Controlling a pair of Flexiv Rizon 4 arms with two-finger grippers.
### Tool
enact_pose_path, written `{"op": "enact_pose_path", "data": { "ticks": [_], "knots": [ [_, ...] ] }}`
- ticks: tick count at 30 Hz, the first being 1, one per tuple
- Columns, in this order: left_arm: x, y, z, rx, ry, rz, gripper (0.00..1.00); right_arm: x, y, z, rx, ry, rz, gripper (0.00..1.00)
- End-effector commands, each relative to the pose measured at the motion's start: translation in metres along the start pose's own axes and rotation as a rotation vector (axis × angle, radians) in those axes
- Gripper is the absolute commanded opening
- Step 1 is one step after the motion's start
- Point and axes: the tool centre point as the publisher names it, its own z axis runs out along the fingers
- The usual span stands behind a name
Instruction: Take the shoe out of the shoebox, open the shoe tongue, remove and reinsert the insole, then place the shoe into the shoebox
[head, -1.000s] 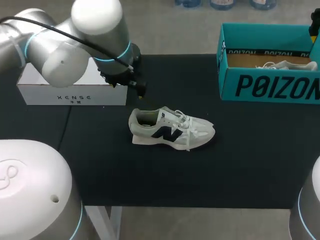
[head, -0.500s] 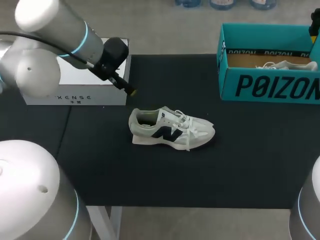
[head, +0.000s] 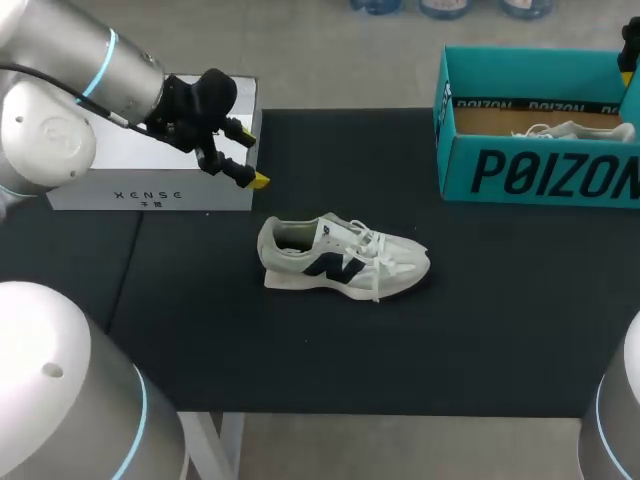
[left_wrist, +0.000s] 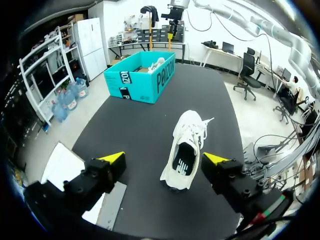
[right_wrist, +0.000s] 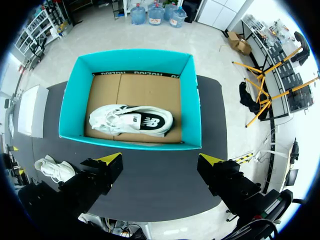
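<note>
Left claw (head: 250, 158) pulled back from shoe (head: 343, 258), fingers spread wide, shoe lying ahead, well apart.

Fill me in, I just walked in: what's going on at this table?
Neither arm holds anything. A white shoe sits out on the black table, and the left gripper hovers open off its heel end, by a white box. The right gripper hangs open above the teal shoebox, where a second shoe lies.
</note>
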Motion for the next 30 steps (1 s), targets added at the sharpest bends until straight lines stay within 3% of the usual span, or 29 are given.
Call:
{"op": "enact_pose_path", "data": {
  "ticks": [1,10,14,30],
  "knots": [
    [0.0051,-0.0007,0.0033,0.081,-0.007,0.151,1.00,-0.0001,0.0004,0.0004,0.000,0.001,0.001,1.00],
    [0.0125,-0.0095,0.0038,0.128,-0.007,0.228,1.00,-0.0001,0.0004,0.0004,0.000,0.001,0.001,1.00],
    [0.0092,-0.0090,0.0011,0.113,0.090,0.138,1.00,-0.0001,0.0004,0.0004,0.000,0.001,0.001,1.00],
    [0.0092,-0.0090,0.0011,0.113,0.090,0.138,1.00,-0.0001,0.0004,0.0004,0.000,0.001,0.001,1.00]
  ]
}}
